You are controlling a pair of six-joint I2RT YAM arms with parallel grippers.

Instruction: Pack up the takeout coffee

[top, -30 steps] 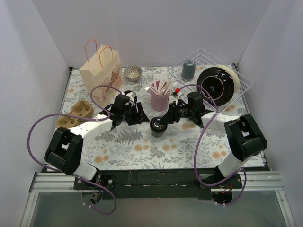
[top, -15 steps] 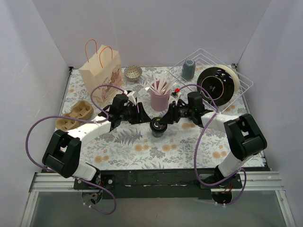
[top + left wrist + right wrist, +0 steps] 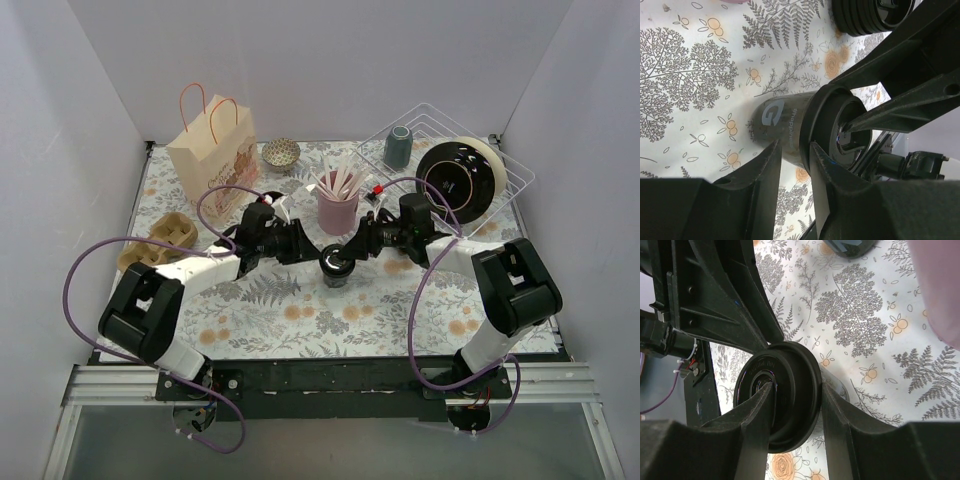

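Takeout coffee (image 3: 335, 266) — small black disposable cup, glossy plastic lid | likely light, crushable; hold mid-body | right gripper (image 3: 797, 389): clamped on lid, 3 o'clock | left gripper (image 3: 793, 146): part-open astride body, 9 o'clock — contact unclear

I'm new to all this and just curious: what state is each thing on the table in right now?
takeout coffee: upright, lid on.
right gripper: closed on its lid.
left gripper: at the coffee's side, grip unclear.
paper bag: upright, handles up.
grey-blue tumbler: upside down in wire rack.
pink cup: upright, holds sticks.
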